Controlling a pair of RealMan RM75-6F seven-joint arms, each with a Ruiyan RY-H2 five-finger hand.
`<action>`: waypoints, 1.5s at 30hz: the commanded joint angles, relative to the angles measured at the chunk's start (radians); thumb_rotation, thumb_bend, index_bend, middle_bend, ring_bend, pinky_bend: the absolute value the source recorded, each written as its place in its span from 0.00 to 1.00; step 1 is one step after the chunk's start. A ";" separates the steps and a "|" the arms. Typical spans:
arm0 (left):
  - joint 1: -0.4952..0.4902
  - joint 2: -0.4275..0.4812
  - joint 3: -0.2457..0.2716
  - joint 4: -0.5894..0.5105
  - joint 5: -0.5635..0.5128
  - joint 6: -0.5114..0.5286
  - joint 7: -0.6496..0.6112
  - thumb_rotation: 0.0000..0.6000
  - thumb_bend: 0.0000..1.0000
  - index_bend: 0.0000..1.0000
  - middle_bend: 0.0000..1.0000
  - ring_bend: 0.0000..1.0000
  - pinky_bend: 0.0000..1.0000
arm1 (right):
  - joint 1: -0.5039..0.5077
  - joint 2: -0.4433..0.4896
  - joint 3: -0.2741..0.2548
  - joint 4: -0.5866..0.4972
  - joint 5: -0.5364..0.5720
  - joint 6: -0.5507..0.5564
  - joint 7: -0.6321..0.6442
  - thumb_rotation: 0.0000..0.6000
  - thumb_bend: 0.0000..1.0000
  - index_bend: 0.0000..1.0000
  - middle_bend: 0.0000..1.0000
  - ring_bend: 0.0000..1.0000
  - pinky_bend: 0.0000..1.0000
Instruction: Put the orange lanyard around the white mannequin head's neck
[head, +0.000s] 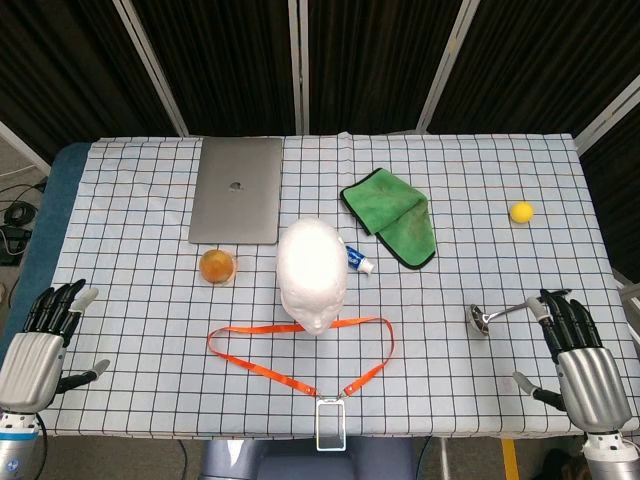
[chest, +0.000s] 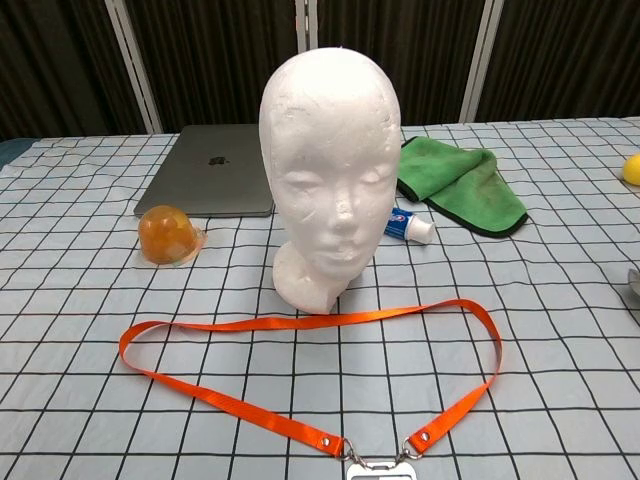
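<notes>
The white mannequin head (head: 313, 272) (chest: 331, 165) stands upright mid-table, facing the front edge. The orange lanyard (head: 291, 375) (chest: 230, 402) lies flat in a loop on the checked cloth just in front of its base, and its clear badge holder (head: 329, 423) hangs over the front edge. My left hand (head: 40, 340) hovers over the front left corner, fingers apart, holding nothing. My right hand (head: 578, 350) is held over the front right corner, also empty with fingers spread. Both hands are far from the lanyard and appear only in the head view.
A closed grey laptop (head: 237, 190) lies behind the head at left, and a green cloth (head: 392, 216) at right. An orange jelly cup (head: 217, 266) and a small tube (head: 360, 262) flank the head. A metal ladle (head: 495, 316) lies near my right hand; a yellow ball (head: 521, 211) sits far right.
</notes>
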 joint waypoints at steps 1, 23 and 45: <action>0.000 0.000 0.000 0.001 -0.002 -0.002 0.000 1.00 0.06 0.00 0.00 0.00 0.00 | 0.001 -0.001 -0.001 -0.001 0.001 -0.003 -0.001 1.00 0.00 0.01 0.00 0.00 0.00; -0.037 -0.061 -0.041 0.051 -0.094 -0.071 0.054 1.00 0.07 0.00 0.00 0.00 0.00 | 0.363 -0.191 0.125 0.100 0.343 -0.604 -0.002 1.00 0.19 0.42 0.00 0.00 0.00; -0.068 -0.092 -0.067 0.088 -0.190 -0.131 0.080 1.00 0.08 0.00 0.00 0.00 0.00 | 0.564 -0.548 0.156 0.305 0.624 -0.682 -0.389 1.00 0.27 0.48 0.00 0.00 0.00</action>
